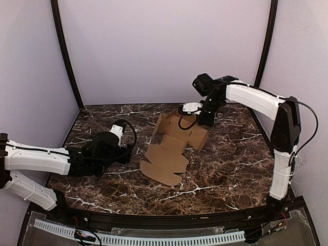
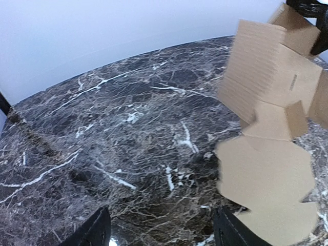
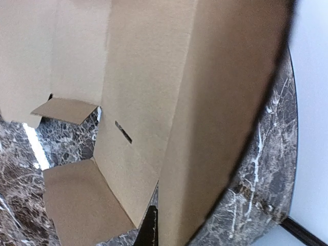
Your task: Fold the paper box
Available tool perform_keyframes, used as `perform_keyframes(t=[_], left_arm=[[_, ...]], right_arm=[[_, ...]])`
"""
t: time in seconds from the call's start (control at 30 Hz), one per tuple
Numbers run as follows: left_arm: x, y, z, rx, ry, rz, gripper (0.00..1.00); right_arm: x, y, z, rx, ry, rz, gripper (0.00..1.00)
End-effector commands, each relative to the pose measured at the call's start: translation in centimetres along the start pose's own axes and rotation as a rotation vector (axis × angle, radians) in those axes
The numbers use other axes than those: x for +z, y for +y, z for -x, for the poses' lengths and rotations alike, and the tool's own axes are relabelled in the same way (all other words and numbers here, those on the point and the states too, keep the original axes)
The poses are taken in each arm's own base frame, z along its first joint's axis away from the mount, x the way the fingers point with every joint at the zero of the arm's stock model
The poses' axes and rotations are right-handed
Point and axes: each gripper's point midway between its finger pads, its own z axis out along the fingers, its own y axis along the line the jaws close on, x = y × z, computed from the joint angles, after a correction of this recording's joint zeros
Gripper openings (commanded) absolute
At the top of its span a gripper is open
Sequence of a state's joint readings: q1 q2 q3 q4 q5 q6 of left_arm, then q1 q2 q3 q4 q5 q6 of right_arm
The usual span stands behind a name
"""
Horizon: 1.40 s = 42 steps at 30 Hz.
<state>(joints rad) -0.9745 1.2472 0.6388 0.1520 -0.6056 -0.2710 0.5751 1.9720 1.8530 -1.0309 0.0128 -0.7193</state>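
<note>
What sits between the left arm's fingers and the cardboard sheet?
Nothing, only bare marble table between the left fingers and the cardboard sheet, clearest in the left wrist view.

1. No writing, label, brand mark, number or sign can be read in any of the three views.
2. The paper box (image 1: 164, 164) shows only plain brown cardboard on every face in sight.
</note>
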Motion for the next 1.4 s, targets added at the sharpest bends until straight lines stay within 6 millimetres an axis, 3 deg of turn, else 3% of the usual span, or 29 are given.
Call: perform_keyframes(t=[0.0,0.17,0.33,0.43,0.53,0.73,1.03,1.17,1.37], left_arm=[[0.3,3.0,-1.0,0.034,-0.029,0.178,0.70],[1.3,2.1,-2.4,0.039,-0.026,0.080,0.74],[2.7,0.5,-3.7,-0.054,-0.049,-0.128,0.74],[3.8,-0.3,-4.0,-0.035,-0.058,-0.171,0.73],[5.5,-2.4,-3.8,0.010,-0.066,-0.234,0.71],[7.7,-6.4,-2.8,0.032,-0.113,-0.375,0.67],[9.3,-9.6,-0.6,0.084,-0.214,-0.481,0.66],[10.0,-10.0,0.2,0.104,-0.224,-0.472,0.67],[10.3,-9.9,-0.2,0.140,-0.224,-0.459,0.70]], right_arm=[[-0.8,-0.9,-0.5,-0.267,0.225,-0.210,0.00],[-2.1,-0.4,1.8,-0.420,0.268,-0.349,0.00],[-1.0,2.1,3.2,-0.446,0.237,-0.426,0.00],[-0.1,3.5,3.4,-0.484,0.182,-0.514,0.00],[0.5,4.1,3.4,-0.507,0.137,-0.584,0.00],[-1.1,3.2,5.0,-0.525,0.042,-0.718,0.00],[-3.6,1.9,7.4,-0.510,-0.080,-0.854,0.00],[-3.1,2.1,7.3,-0.509,-0.094,-0.865,0.00],[-1.7,2.8,6.5,-0.512,-0.097,-0.862,0.00]])
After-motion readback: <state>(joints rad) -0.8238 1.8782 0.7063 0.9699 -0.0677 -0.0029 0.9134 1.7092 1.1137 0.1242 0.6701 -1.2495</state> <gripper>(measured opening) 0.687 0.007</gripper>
